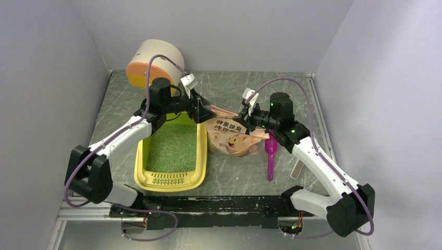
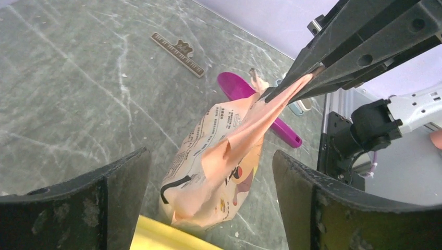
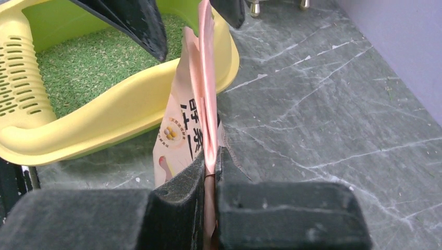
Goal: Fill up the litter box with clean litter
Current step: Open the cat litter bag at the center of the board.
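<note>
The yellow litter box (image 1: 169,182) lies left of centre, its grille end toward me, with green clean litter (image 1: 174,146) across its floor. It also shows in the right wrist view (image 3: 104,125), with the litter (image 3: 104,62) inside. A pink-beige printed bag (image 1: 232,138) stands beside the box's right wall. My right gripper (image 1: 245,121) is shut on the bag's top edge (image 3: 182,125). My left gripper (image 1: 204,112) is open over the box's far right corner; in the left wrist view its fingers (image 2: 125,177) stand wide apart either side of the bag (image 2: 208,140), not touching it.
A magenta scoop (image 1: 270,156) lies right of the bag, and a flat ruler-like strip (image 1: 298,169) lies further right. A white cylinder with an orange end (image 1: 154,62) stands at the back left. Grey walls enclose the table on three sides.
</note>
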### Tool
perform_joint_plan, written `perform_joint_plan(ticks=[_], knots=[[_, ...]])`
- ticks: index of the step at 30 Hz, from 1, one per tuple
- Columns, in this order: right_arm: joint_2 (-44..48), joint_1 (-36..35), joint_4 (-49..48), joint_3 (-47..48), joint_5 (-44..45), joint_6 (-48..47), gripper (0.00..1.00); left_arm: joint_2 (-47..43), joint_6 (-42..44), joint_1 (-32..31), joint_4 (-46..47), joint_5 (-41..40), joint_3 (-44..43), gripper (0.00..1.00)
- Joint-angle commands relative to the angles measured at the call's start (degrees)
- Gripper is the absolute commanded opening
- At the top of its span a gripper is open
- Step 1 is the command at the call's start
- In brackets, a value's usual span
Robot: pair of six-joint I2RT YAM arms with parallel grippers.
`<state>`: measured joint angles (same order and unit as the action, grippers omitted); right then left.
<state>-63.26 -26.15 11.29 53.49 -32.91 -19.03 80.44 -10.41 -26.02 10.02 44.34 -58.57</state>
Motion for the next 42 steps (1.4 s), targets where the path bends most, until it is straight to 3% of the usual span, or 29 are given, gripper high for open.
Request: perform_joint_plan(ticks=[1, 3, 7, 16, 21, 24, 25, 28, 32, 35, 39, 42], knots=[[1.7, 0.0, -6.0, -0.2, -2.1, -2.8, 0.00, 6.9, -0.1, 0.3, -0.8, 11.4, -4.9, 0.85], [1.6, 0.0, -5.9, 0.2, -2.6, -3.3, 0.00, 8.7, 1.3, -0.2, -3.0, 13.4, -6.5, 0.81], [1.3, 0.0, -5.9, 0.5, -2.7, -4.1, 0.00, 8.5, 5.0, -2.1, -2.8, 12.7, -6.1, 0.83], [1.9, 0.0, -6.1, 1.7, -3.1, -0.3, 0.01, 10.7, 4.3, -3.7, -3.4, 10.3, -9.0, 0.59], [3.0, 0.0, -4.1, 3.8, -3.8, 2.3, 0.03, 9.2, 6.1, -4.4, -5.1, 6.7, -9.3, 0.34], [4.2, 0.1, -3.9, 4.1, -3.1, 4.9, 0.04, 8.2, 7.0, -4.3, -4.8, 5.8, -8.2, 0.08], [4.5, 0.0, -4.0, 4.3, -2.3, 6.4, 0.04, 8.0, 7.5, -4.3, -5.4, 5.9, -8.3, 0.06], [6.0, 0.1, -3.0, 4.8, 3.9, 10.8, 0.12, 7.4, 9.6, -4.3, -6.0, 5.8, -8.0, 0.05], [8.0, 0.4, 0.5, 5.4, 18.1, 15.4, 0.45, 5.7, 12.1, -4.4, -1.9, 6.0, -5.3, 0.05], [8.9, 2.3, 3.5, 5.8, 28.3, 18.7, 0.63, 4.4, 11.9, -4.4, 1.6, 5.7, -3.1, 0.05], [9.0, 11.0, 5.7, 4.5, 22.9, 25.1, 0.67, 4.2, 12.2, -4.6, 2.5, 6.2, -2.9, 0.05], [8.2, 23.4, 6.1, 1.0, 10.5, 29.8, 0.68, 4.0, 13.1, -4.9, 2.1, 5.6, -2.7, 0.05]])
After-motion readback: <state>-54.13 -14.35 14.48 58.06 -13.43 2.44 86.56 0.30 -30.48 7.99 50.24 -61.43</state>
